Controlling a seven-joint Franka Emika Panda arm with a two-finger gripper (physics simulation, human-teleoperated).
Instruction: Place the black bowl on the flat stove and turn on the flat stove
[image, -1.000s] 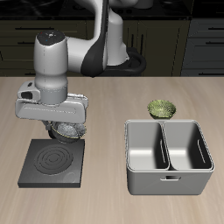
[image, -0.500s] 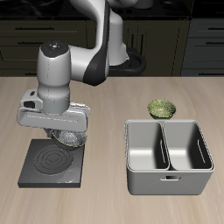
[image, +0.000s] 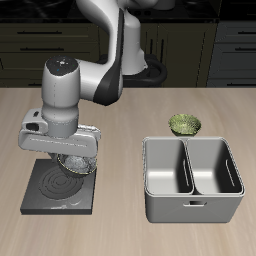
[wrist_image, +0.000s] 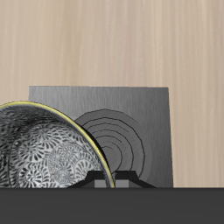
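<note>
Above the stove (image: 60, 186), the claw (image: 72, 160), clenched on the bowl (image: 73, 164), has dropped closer toward the rings; release looks near.

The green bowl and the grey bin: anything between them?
Nothing. The exterior view shows only bare table between the green bowl and the grey bin.

The Franka arm bends forward and down from the table's back, its wrist pointing straight down, and the gripper (image: 72, 162), at about nine o'clock in the exterior view, has its fingers clamped on the black bowl's (image: 76, 164) rim.
</note>
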